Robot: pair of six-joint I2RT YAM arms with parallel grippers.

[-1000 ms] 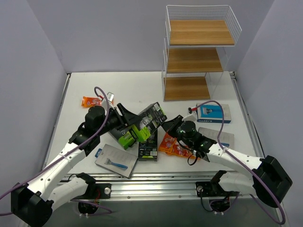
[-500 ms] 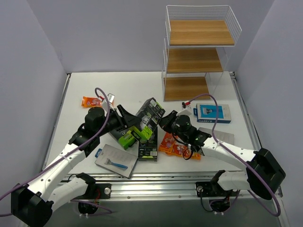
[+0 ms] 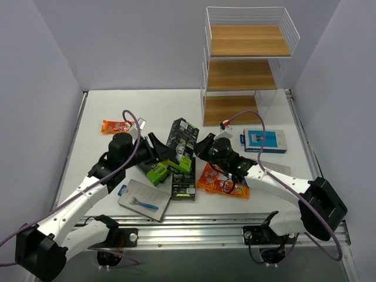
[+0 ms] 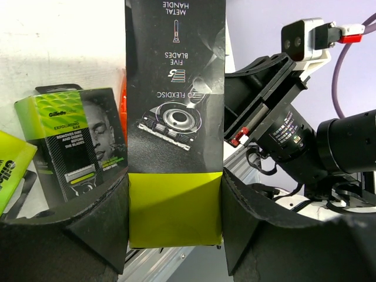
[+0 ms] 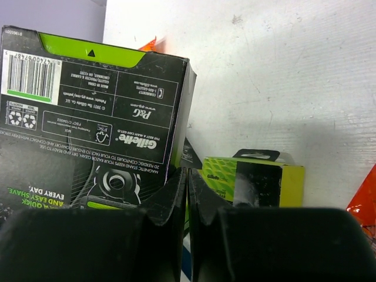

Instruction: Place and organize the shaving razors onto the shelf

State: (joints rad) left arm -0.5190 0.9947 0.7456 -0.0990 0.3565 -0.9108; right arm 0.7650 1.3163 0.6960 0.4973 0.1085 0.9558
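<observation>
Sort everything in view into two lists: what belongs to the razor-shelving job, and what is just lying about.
Belongs to the job:
- shelf
- raised black-and-green box
- green packs
- flat black box
- orange packets
- lone orange packet
- blue card
- grey card

Just lying about:
- no stray items show, only the arms' purple cables

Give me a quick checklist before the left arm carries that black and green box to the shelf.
1. Left pincer clamps box: ok.
2. Right pincer shut, holding nothing: ok.
3. Right pincer clear of box: cannot tell, they are very close.
4. Shelf boards bare: ok.
5. Way to shelf free: not ok, right pincer stands on that side.
</observation>
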